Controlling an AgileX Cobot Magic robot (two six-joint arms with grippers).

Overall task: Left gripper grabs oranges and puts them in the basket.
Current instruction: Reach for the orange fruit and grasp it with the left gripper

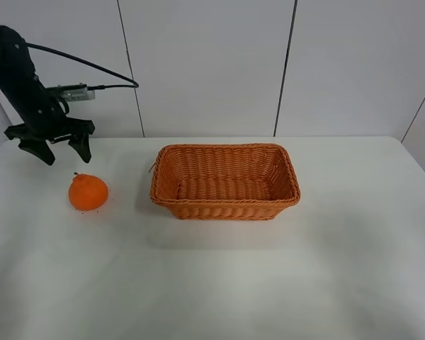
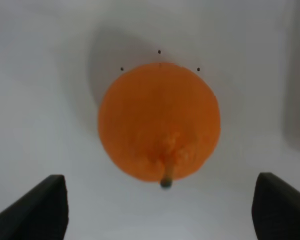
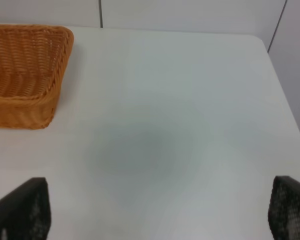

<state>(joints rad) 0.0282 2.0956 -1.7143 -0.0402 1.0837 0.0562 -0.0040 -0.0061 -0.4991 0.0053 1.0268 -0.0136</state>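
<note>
The orange (image 1: 88,192) lies on the white table, left of the wicker basket (image 1: 225,206), which holds nothing. My left gripper (image 1: 65,154) hangs open above and slightly behind the orange, not touching it. In the left wrist view the orange (image 2: 159,120) fills the middle with its stem toward the camera, between the two dark fingertips (image 2: 37,207), which stand wide apart. My right gripper (image 3: 155,220) is open over bare table to the right of the basket (image 3: 25,70); it does not show in the exterior high view.
The white table (image 1: 269,283) runs to a white panelled wall at the back. A black cable (image 1: 85,64) arcs from the left arm. Three small dark dots (image 2: 159,51) mark the table beside the orange.
</note>
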